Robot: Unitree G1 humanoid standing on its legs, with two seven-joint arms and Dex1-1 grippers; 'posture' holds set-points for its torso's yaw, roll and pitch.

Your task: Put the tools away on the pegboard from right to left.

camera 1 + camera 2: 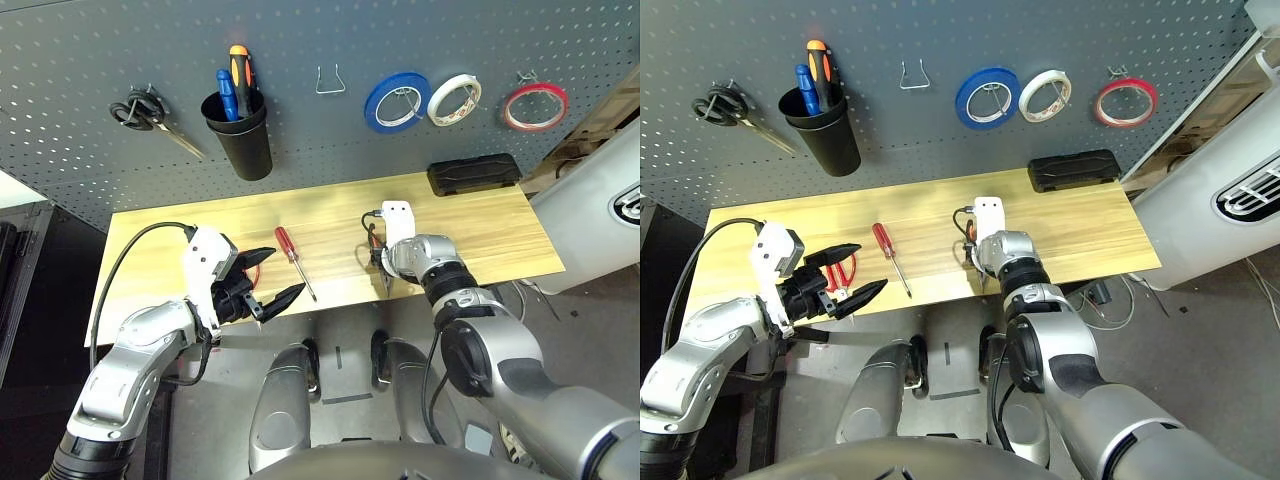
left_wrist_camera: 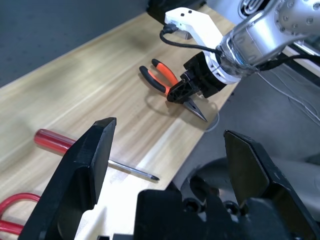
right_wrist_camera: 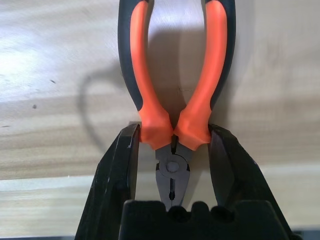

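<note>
Black cup [image 1: 244, 133] with two screwdrivers; right pincer [image 3: 172, 142] clamped on pliers [image 3: 175, 75]; left pincer [image 1: 268, 283] apart.

Left of your right gripper [image 1: 383, 262] the tabletop [image 1: 480, 235] lies bare up to the screwdriver [image 1: 294, 259]; beyond it, a black case [image 1: 474, 174] probably blocks the pegboard [image 1: 320, 130] foot.

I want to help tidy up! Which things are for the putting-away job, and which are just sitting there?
For the job: pliers, red-handled screwdriver, red-handled scissors, pegboard.

Just there: blue tape roll, white tape roll, red tape ring, black-handled scissors, black case.
</note>
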